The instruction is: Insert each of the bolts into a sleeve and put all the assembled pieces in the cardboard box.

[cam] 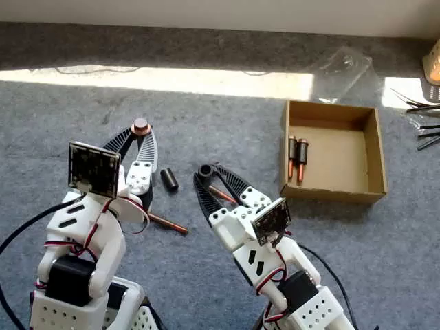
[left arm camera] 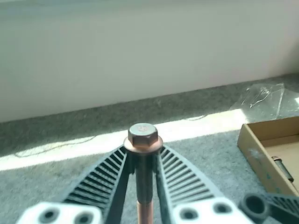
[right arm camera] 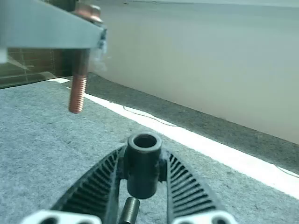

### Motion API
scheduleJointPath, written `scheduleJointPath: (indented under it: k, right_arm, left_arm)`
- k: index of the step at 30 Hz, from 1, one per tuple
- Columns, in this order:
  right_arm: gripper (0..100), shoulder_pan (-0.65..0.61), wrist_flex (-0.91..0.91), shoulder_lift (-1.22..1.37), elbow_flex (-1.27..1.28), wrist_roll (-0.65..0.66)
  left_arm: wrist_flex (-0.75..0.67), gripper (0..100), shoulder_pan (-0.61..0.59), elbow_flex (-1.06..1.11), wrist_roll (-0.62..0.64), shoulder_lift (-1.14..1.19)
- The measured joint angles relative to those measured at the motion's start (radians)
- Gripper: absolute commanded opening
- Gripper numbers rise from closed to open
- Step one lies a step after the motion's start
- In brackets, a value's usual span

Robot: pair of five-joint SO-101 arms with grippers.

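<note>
My left gripper [cam: 140, 132] is shut on a copper bolt [cam: 140, 126], held upright with its hex head [left arm camera: 143, 135] up between the fingertips. My right gripper [cam: 205, 174] is shut on a black sleeve [cam: 205, 170], its open bore [right arm camera: 144, 142] facing up. The bolt's threaded end [right arm camera: 77, 91] hangs to one side of that sleeve, higher and apart from it. The cardboard box [cam: 368, 148] lies to the right with two assembled pieces [cam: 296, 159] along its left wall.
On the grey carpet lie a loose black sleeve [cam: 169, 179] between the grippers, a bolt [cam: 169, 224] near the left arm and another bolt [cam: 221, 194] under the right gripper. A clear plastic bag [cam: 344, 65] lies behind the box, with dark tools [cam: 425, 130] at the right edge.
</note>
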Motion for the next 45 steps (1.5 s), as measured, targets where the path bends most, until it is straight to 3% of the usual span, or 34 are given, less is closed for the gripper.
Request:
scheduleJointPath:
  k: [9,18,27,37,45]
  right_arm:
    - [0.5,-0.003,0.003,0.0,0.0,0.0]
    - [0.5,-0.003,0.063,0.0,0.0,0.0]
    - [0.5,-0.003,0.063,0.0,0.0,0.0]
    - [0.5,-0.003,0.063,0.0,0.0,0.0]
    - [0.5,-0.003,0.1,0.0,0.0,0.0]
  left_arm:
    - [-0.316,3,0.138,0.201,0.0,-0.101]
    - [-0.557,3,0.158,0.272,-0.002,-0.123]
    - [-0.569,3,0.247,0.272,0.121,-0.123]
    - [-0.388,3,0.338,0.272,0.135,-0.123]
    - [-0.381,3,0.338,0.27,0.137,-0.126]
